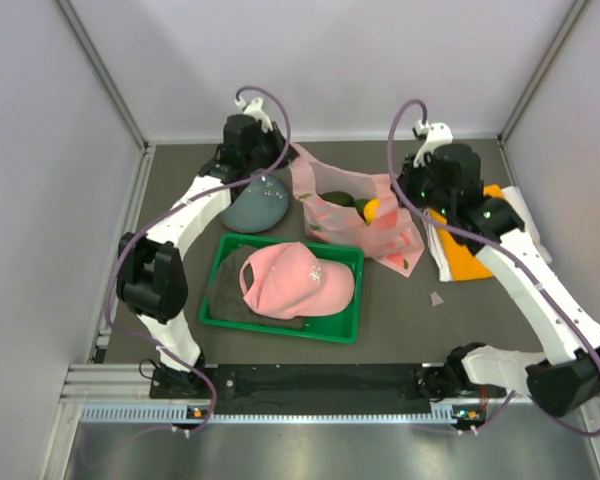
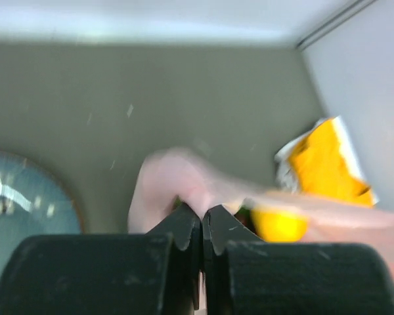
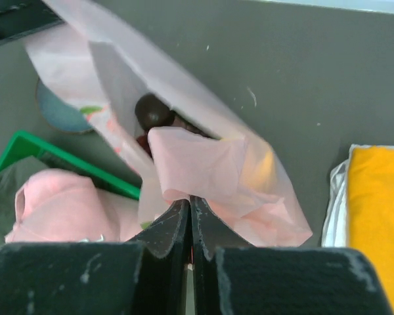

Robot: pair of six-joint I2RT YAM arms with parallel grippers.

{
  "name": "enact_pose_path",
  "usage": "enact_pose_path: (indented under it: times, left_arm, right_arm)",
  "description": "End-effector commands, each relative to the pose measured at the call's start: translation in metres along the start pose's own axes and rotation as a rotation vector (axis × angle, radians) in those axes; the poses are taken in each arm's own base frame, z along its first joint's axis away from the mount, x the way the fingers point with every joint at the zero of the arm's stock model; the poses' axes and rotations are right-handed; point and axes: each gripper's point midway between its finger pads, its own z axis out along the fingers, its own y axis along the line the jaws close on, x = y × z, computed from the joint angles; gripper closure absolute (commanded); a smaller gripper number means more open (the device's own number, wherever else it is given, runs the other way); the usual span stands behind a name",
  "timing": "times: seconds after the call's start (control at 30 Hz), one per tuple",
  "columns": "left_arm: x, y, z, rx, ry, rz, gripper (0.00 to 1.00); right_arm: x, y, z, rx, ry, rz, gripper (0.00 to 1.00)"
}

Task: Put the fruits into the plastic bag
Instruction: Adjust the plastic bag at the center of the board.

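The pink plastic bag [image 1: 365, 222] hangs stretched between both grippers at the back middle of the table. My left gripper [image 1: 288, 158] is shut on its left edge [image 2: 177, 180]. My right gripper [image 1: 408, 190] is shut on its right edge [image 3: 197, 164]. Fruits sit inside the bag: a yellow citrus [image 1: 372, 209] and a green avocado [image 1: 342, 200] show through the mouth in the top view. The right wrist view shows a dark brown round fruit [image 3: 152, 110] inside. The left wrist view is blurred and shows the yellow citrus [image 2: 279, 223].
A green tray [image 1: 346, 329] in front holds a pink cap [image 1: 295, 280] and a dark cloth [image 1: 226, 285]. A grey-blue plate [image 1: 253, 204] lies left of the bag. An orange folded cloth [image 1: 467, 258] on white cloth lies at the right.
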Motion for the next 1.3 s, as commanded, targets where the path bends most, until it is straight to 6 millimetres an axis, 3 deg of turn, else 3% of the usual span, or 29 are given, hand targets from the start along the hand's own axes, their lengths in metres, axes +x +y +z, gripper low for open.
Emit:
enact_pose_path:
  times: [0.0,0.03,0.07,0.13,0.17,0.3,0.4,0.5,0.53,0.63,0.73,0.9,0.93,1.0,1.03,1.07,1.13,1.17,1.27]
  left_arm:
    - [-0.103,-0.074,-0.035,0.182,-0.253,0.116,1.0]
    - [-0.112,-0.081,-0.038,0.197,-0.273,0.13,1.0]
    - [-0.118,-0.086,-0.042,0.205,-0.286,0.14,1.0]
    - [-0.142,-0.104,-0.053,0.24,-0.337,0.167,1.0]
    - [-0.152,-0.115,-0.061,0.266,-0.361,0.177,1.0]
    - [-0.17,-0.131,-0.077,0.31,-0.427,0.181,1.0]
    - [-0.171,-0.129,-0.078,0.305,-0.446,0.184,1.0]
    - [-0.152,-0.115,-0.063,0.284,-0.395,0.185,1.0]
    - [-0.14,-0.104,-0.055,0.263,-0.363,0.178,1.0]
    - [-0.118,-0.083,-0.046,0.209,-0.329,0.178,1.0]
    - [-0.112,-0.077,-0.05,0.192,-0.336,0.183,1.0]
    - [-0.118,-0.081,-0.057,0.192,-0.346,0.197,1.0]
    - [-0.114,-0.081,-0.055,0.193,-0.32,0.197,0.95]
    - [-0.11,-0.078,-0.05,0.184,-0.295,0.19,0.74]
    - [-0.107,-0.076,-0.05,0.178,-0.282,0.184,0.45]
    - [-0.108,-0.077,-0.052,0.176,-0.285,0.18,0.34]
    - [-0.105,-0.073,-0.054,0.161,-0.287,0.175,0.13]
    - [-0.11,-0.073,-0.061,0.146,-0.311,0.18,0.08]
    - [-0.116,-0.071,-0.079,0.113,-0.35,0.215,0.01]
  right_arm:
    - [-0.098,0.006,-0.018,-0.06,-0.218,-0.007,1.0]
    - [-0.111,0.005,-0.022,-0.053,-0.24,-0.015,1.0]
    - [-0.138,0.009,-0.039,-0.056,-0.299,-0.022,1.0]
    - [-0.161,0.01,-0.05,-0.05,-0.349,-0.037,1.0]
    - [-0.182,0.012,-0.066,-0.049,-0.406,-0.049,1.0]
    - [-0.209,0.009,-0.092,-0.015,-0.495,-0.06,1.0]
    - [-0.192,-0.001,-0.078,0.024,-0.457,-0.056,1.0]
    - [-0.154,-0.012,-0.048,0.049,-0.357,-0.029,1.0]
    - [-0.132,-0.018,-0.034,0.059,-0.303,-0.015,1.0]
    - [-0.095,-0.024,-0.014,0.065,-0.223,0.002,1.0]
    - [-0.07,-0.027,-0.004,0.069,-0.162,0.014,1.0]
    - [-0.063,-0.026,-0.007,0.064,-0.152,0.024,1.0]
    - [-0.062,-0.027,-0.007,0.064,-0.149,0.024,1.0]
    - [-0.065,-0.026,-0.011,0.062,-0.158,0.029,1.0]
    - [-0.064,-0.026,-0.012,0.064,-0.157,0.031,0.95]
    - [-0.063,-0.026,-0.012,0.062,-0.155,0.033,0.79]
    - [-0.064,-0.025,-0.016,0.056,-0.16,0.036,0.58]
    - [-0.063,-0.024,-0.018,0.056,-0.155,0.035,0.4]
    - [-0.069,-0.018,-0.029,0.025,-0.18,0.029,0.18]
